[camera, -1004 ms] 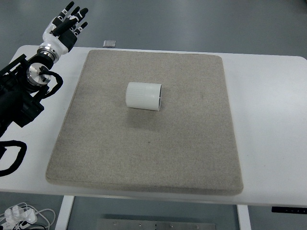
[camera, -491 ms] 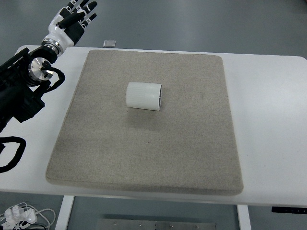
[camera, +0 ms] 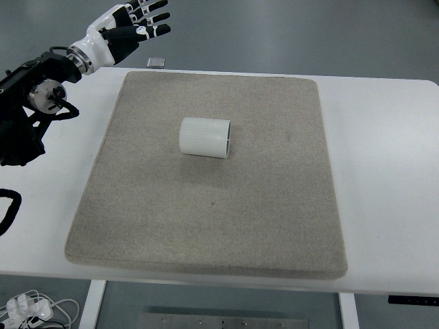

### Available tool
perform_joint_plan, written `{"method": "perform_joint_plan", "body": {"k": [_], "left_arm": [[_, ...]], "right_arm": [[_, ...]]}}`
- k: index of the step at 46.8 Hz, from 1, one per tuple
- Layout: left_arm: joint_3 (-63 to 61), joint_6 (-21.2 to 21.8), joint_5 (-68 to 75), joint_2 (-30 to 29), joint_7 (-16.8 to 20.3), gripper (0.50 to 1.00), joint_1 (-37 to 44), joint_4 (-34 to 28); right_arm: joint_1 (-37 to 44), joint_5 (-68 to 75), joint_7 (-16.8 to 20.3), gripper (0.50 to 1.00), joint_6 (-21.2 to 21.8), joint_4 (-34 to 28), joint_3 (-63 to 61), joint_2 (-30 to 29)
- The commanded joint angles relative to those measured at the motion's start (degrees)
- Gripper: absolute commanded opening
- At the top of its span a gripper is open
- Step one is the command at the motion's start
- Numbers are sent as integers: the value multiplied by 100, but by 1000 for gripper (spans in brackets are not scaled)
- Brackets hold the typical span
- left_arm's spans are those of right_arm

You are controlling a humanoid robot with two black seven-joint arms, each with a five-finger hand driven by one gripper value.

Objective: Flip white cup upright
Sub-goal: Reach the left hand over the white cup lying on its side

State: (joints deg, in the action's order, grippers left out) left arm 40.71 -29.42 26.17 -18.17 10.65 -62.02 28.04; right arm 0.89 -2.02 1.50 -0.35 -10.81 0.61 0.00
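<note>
A white ribbed cup [camera: 205,137] lies on its side near the middle of the grey mat [camera: 206,226], its open mouth facing right. My left hand [camera: 138,22] hovers beyond the table's far left corner, up and left of the cup and well apart from it. Its fingers are spread and hold nothing. The black left arm [camera: 31,103] comes in from the left edge. The right arm does not show.
The mat covers most of a white table [camera: 384,171]. A small dark square object [camera: 157,62] sits beyond the table's far edge, just below my left hand. Cables [camera: 31,306] lie on the floor at the lower left.
My left hand has swung right and further up along the table's far edge. The cup has not moved.
</note>
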Motion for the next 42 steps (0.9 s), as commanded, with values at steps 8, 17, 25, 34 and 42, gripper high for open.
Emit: {"method": "perform_joint_plan", "body": {"k": [8, 17, 25, 34, 42], "left_arm": [[-1, -12, 1513, -327, -1, 994, -3, 992], [-124, -12, 2410, -503, -10, 994, 32, 1704], [-388, 24, 2876, -661, -19, 994, 32, 2100], [-687, 32, 3772, -740, -19, 994, 32, 2241], [-941, 32, 4405, -811, -19, 994, 23, 2531]], "right_arm": [[-1, 0, 0, 952, 0, 0, 0, 0], [-1, 0, 8, 952, 0, 0, 0, 0], [-1, 0, 0, 952, 0, 0, 0, 0], [-1, 0, 0, 952, 0, 0, 0, 0], [-1, 0, 0, 952, 0, 0, 0, 0]]}}
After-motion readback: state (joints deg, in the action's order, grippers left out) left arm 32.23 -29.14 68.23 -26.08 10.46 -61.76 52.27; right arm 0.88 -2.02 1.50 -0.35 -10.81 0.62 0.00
